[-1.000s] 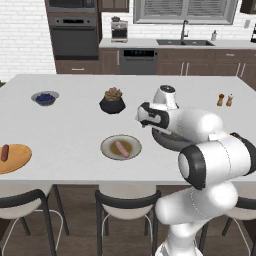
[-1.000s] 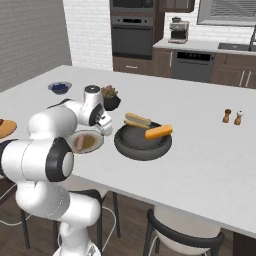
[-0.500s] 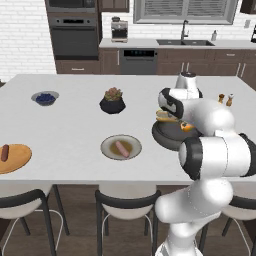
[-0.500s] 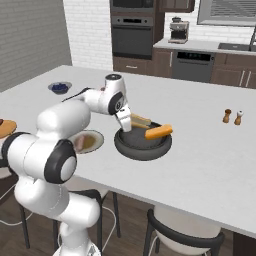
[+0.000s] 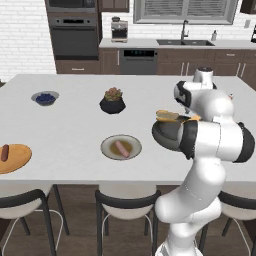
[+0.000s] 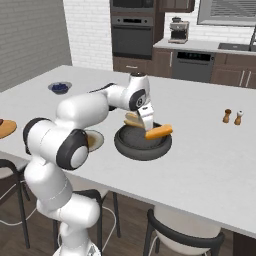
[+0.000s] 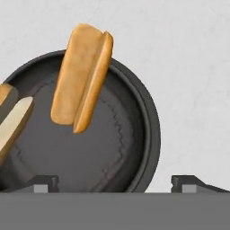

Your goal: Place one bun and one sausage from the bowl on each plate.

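Since half a second ago the white arm's two-finger gripper (image 6: 146, 116) has swung further across the wide dark grey-black round bowl (image 6: 143, 144), jaws spread wide and empty. Just below it, one elongated golden-orange bun (image 7: 81, 78) leans on the bowl's rim (another bun (image 7: 10, 122) lies beside).
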### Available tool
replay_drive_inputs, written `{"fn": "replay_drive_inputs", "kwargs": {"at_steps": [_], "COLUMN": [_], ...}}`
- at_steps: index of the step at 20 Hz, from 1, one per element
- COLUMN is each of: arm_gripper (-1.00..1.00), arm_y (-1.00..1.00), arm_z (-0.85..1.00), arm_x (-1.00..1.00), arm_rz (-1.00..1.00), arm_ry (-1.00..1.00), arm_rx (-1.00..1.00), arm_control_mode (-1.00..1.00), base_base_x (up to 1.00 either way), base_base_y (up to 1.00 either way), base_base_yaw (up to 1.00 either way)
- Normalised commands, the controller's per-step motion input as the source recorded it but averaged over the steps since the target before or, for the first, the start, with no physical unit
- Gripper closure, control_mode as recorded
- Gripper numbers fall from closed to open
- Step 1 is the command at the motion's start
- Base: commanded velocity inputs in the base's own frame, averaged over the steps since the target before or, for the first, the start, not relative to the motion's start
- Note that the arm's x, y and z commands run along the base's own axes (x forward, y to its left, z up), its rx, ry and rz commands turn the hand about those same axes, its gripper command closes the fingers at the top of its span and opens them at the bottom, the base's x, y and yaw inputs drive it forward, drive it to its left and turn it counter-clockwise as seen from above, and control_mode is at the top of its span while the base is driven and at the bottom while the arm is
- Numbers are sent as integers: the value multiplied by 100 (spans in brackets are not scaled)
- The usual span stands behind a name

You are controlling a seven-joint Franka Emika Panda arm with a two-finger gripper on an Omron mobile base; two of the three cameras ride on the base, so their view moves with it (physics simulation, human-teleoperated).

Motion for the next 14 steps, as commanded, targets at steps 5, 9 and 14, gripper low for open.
{"fn": "replay_drive_inputs", "kwargs": {"at_steps": [5,9,14], "arm_gripper": [-100,-100,-100], "arm_y": [-72,-9,37], "arm_z": [-22,-22,-4], "arm_x": [7,1,16], "arm_rz": [5,0,-3], "arm_ry": [-1,-17,-3], "arm_rx": [-7,-15,-9], "arm_control_mode": [-100,-100,-100], "base_base_x": [0,0,0], "base_base_y": [0,0,0], "base_base_yaw": [0,0,0]}}
